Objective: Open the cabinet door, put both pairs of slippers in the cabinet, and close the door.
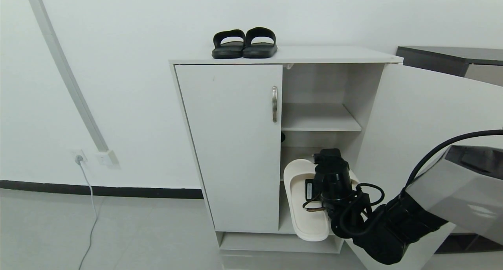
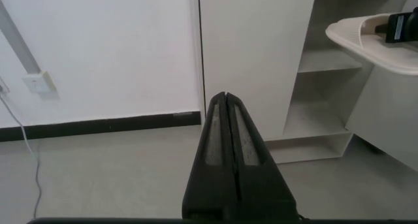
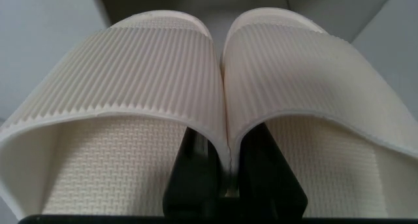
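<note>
**At the cabinet's lower opening: white slippers in the right pincer**

In the middle of the head view stands the cabinet (image 1: 334, 54). Its left door (image 1: 232, 144) is shut, with a handle (image 1: 274, 104) at its inner edge, and its right door (image 1: 424, 116) is swung wide open. The black slippers (image 1: 244, 44) sit side by side on top, near the back wall. Below the shelf (image 1: 318, 118), at lower centre, the right pincer (image 1: 327, 156) holds the white slippers (image 1: 302, 199) at the mouth of the lower compartment. Their near ends jut out past the front.

In the left wrist view, the left pincer (image 2: 226, 103) has its fingers pressed together, holding nothing. It hangs over the floor (image 2: 117, 165) in front of the shut door. One white slipper shows at upper right.

In the right wrist view, the two white slippers lie side by side. The pincer's fingers (image 3: 196, 178) are clamped on their touching inner edges.
</note>
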Motion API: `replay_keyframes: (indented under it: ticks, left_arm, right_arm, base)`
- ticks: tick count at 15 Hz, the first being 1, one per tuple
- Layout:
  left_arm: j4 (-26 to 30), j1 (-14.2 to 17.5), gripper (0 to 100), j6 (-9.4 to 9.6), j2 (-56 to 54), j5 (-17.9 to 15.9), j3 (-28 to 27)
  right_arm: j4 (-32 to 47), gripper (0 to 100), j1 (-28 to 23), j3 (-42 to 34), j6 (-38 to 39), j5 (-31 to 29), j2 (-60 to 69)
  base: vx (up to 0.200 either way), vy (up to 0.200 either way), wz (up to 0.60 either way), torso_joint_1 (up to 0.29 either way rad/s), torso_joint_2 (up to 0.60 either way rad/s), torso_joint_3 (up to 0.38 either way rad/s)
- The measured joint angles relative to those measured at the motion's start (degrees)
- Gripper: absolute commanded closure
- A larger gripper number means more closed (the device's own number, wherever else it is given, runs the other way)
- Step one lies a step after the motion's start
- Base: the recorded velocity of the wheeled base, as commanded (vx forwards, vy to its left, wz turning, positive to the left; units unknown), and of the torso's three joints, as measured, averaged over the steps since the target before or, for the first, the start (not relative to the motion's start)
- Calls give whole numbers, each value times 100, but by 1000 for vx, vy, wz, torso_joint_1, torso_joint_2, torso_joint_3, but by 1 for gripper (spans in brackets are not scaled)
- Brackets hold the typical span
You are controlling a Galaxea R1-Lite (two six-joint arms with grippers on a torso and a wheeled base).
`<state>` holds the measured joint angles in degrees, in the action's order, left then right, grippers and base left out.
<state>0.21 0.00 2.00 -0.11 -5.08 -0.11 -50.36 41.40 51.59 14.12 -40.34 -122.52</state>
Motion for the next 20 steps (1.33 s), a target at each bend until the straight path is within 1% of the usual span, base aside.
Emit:
replay_keyframes:
  ticks: [6,10,16,20]
  left_arm:
    - [-2,0,100,0,1,-2,0]
    - [-2,0,100,2,6,-2,0]
    - [-2,0,100,0,6,0,4]
    - [-7,2,100,2,9,-4,0]
  right_arm:
    - [-227,100,11,-184,6,-71,-17]
    - [-235,100,27,-217,5,-71,-15]
    - [-240,100,93,-236,2,-66,-24]
    - [-282,100,247,-223,16,-68,-163]
  base:
    - [0,0,0,0,0,0]
    - [0,0,0,0,0,0]
    - [0,-200,0,1,2,2]
    - [0,0,0,0,0,0]
